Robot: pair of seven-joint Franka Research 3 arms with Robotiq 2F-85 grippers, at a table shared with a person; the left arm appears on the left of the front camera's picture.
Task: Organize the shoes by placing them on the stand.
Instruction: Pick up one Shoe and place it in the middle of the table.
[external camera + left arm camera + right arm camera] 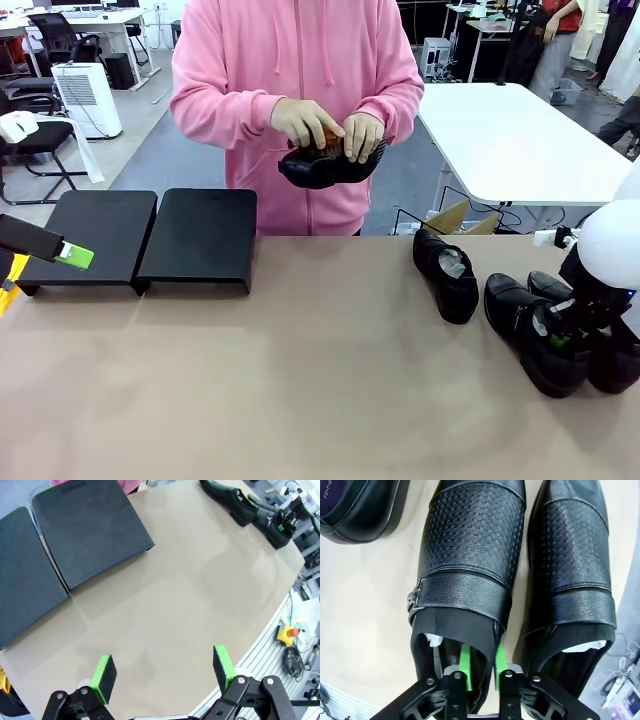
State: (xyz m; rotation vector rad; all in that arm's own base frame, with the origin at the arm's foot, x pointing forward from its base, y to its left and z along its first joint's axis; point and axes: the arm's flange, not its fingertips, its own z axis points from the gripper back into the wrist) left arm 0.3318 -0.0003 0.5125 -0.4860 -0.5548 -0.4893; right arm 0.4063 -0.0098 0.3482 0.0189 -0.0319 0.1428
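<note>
A: What lies around the work area?

B: A person [300, 60] at the far side holds 1 shoe [325, 168] in both hands [300, 120], with a brown brush [328, 140] on top of it. A white table [520, 140] stands behind. Nothing lies on the tan table [300, 380] between the stand [200, 235] and the other shoes.

A: Where are the task items relative to the grippers?

B: The stand sits at the far left, its 2 platforms bare. The left gripper [162, 667] hovers near it over the table, fingers spread wide. 3 shoes lie at the right. The right gripper [481, 652] pinches the side wall of the buckled shoe [470, 555] at its opening, 1 pad inside and 1 outside. The neighbouring shoe [575, 545] lies just beside it, parallel. The third shoe [360, 510] lies apart.

A: Materials?

B: Glossy black leather with an embossed grid on the uppers, a metal buckle on the strap, and white paper [434, 640] inside. The stand is flat and matte black.
</note>
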